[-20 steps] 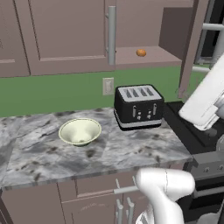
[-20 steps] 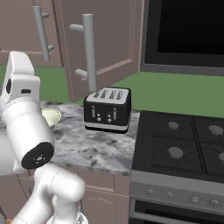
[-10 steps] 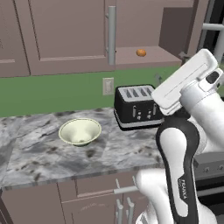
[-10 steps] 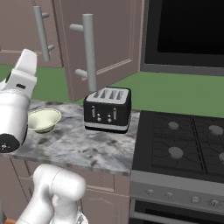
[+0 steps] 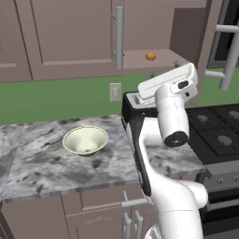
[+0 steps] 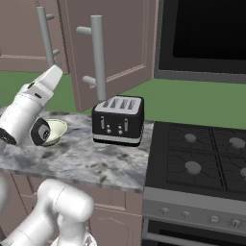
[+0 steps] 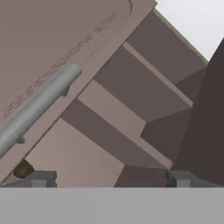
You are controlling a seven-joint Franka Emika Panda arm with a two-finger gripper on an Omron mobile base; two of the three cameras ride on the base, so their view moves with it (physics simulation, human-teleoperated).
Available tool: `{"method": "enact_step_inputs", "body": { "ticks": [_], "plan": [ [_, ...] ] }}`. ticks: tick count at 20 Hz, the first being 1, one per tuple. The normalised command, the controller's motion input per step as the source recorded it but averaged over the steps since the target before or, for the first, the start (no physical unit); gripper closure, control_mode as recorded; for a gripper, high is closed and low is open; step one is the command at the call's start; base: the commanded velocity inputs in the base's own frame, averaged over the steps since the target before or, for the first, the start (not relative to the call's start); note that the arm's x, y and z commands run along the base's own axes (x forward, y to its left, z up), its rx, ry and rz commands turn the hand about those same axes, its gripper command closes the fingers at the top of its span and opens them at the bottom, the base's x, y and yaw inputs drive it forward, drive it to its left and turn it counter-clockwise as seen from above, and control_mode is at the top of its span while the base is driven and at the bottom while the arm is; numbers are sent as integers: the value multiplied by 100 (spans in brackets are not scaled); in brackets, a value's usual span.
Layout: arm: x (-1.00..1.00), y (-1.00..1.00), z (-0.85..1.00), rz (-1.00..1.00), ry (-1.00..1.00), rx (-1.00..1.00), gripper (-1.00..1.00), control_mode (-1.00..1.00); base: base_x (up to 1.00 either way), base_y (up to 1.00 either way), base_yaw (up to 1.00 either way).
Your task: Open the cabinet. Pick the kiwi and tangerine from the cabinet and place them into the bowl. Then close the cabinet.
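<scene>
- The cabinet (image 5: pixel 186 32) has its right door swung open while the left door is shut, so the step in hand, as I judge it, is reaching in for the first fruit.
- The gripper (image 7: pixel 109 177) is released, tips spread wide with nothing between them, pointed up at the open shelves beside the left door's handle (image 7: pixel 37 109).
- The kiwi (image 7: pixel 22 168), a small dull brown oval, lies on the cabinet floor just beside the left fingertip.
- The tangerine (image 5: pixel 150 56), a small glossy orange ball, sits on the cabinet's bottom shelf, near the shut door's edge.
- The bowl (image 5: pixel 85 140), pale cream-green with a flaring rim, stands empty on the speckled grey marble counter (image 5: pixel 42 163), below the cabinet and left of the black toaster (image 6: pixel 118 120).
- Next move: likely advance into the cabinet and centre the tips over a fruit before closing; round smooth fruit may roll.
- Cabinet doors are matte mauve-brown with recessed panels; handles are smooth silver bars.
</scene>
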Motion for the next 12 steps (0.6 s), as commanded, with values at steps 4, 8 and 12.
{"method": "enact_step_inputs", "body": {
  "ticks": [4, 8, 12],
  "plan": [
    [53, -1, 3, -39, 6, 20, -100, -100, 0, 0, 0],
    [8, -13, 2, -19, 2, 17, -100, -100, 0, 0, 0],
    [3, 0, 0, -3, 0, 6, -100, -100, 0, 0, 0]
  ]
}}
